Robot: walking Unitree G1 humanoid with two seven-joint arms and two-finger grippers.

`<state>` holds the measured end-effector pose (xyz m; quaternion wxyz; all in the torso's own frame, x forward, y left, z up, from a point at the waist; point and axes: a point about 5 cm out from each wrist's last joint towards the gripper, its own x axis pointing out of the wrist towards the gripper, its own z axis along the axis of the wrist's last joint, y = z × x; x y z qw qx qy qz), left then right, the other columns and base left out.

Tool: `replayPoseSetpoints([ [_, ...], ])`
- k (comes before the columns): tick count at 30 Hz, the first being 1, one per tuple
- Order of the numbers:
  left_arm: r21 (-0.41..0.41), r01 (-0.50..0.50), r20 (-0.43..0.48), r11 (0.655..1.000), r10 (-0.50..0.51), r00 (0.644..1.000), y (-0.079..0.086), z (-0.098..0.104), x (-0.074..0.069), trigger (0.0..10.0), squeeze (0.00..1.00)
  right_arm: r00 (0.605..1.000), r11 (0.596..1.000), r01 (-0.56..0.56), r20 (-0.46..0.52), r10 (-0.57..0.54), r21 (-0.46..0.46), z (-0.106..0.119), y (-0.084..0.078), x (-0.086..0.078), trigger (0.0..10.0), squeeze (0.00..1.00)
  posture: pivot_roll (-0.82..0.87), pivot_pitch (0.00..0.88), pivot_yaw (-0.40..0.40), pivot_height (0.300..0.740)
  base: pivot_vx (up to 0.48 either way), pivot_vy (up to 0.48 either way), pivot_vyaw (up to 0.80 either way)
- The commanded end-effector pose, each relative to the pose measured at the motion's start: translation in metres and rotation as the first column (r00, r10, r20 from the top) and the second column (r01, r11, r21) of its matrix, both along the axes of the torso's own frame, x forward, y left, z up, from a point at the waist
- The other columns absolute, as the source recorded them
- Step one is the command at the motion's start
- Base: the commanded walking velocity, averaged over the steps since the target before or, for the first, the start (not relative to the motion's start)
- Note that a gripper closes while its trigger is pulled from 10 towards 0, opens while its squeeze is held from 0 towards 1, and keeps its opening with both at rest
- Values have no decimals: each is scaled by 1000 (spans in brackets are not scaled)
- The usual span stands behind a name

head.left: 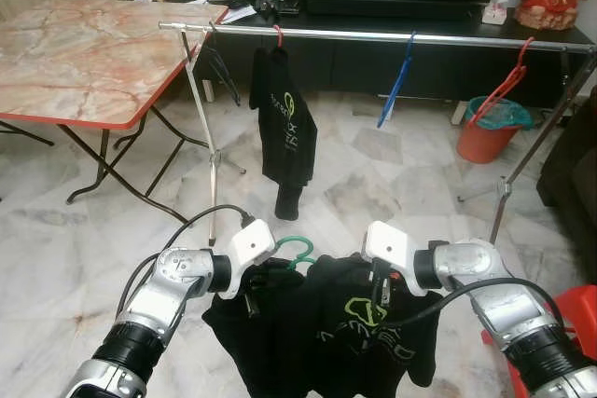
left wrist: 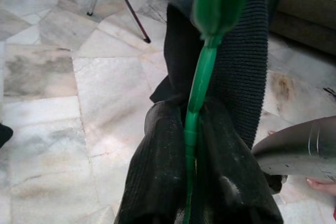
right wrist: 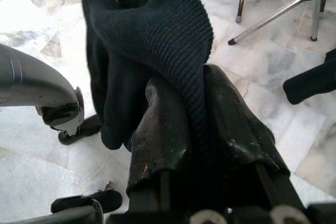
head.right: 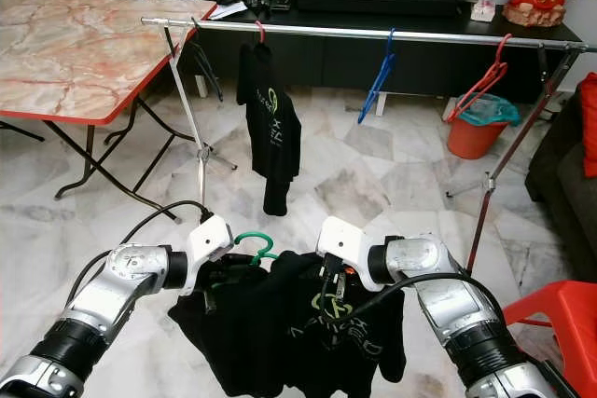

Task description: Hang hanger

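Note:
A black shirt (head.left: 336, 342) with a green logo hangs on a green hanger (head.left: 297, 251) held low in front of me. My left gripper (head.left: 254, 288) is shut on the green hanger (left wrist: 193, 124) at the shirt's collar. Shut on the shirt's ribbed collar (right wrist: 181, 72), my right gripper (head.left: 378, 294) holds the other side. The metal clothes rail (head.left: 373, 36) stands further ahead across the room. On it hang a second black shirt (head.left: 284, 123) on a red hanger, a bare blue hanger (head.left: 396, 81) and a bare red hanger (head.left: 499, 86).
A marble-top folding table (head.left: 79, 53) stands at the left. A dark TV bench (head.left: 420, 53) runs behind the rail. An orange bin (head.left: 490, 128) sits by the rail's right leg. A red chair (head.right: 555, 323) is close on my right.

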<state>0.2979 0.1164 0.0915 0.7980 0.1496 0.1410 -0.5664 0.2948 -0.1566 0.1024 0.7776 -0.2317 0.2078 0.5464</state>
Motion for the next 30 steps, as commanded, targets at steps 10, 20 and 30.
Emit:
replayPoseSetpoints([
  [10,-6,-4,18,1000,4,1000,-1,5,1,0,0,999,998,-34,16,33,50,7,8,0,10000,1000,-109,0,11,740,0,0,0],
  [20,29,-7,25,1000,6,1000,2,2,1,0,0,999,999,-51,5,50,20,6,5,-2,10000,1000,-111,0,10,740,0,0,0],
  [30,56,-38,43,998,36,998,5,-1,5,0,0,999,998,-52,11,53,-16,3,1,-4,10000,27,-113,0,8,740,0,0,0],
])
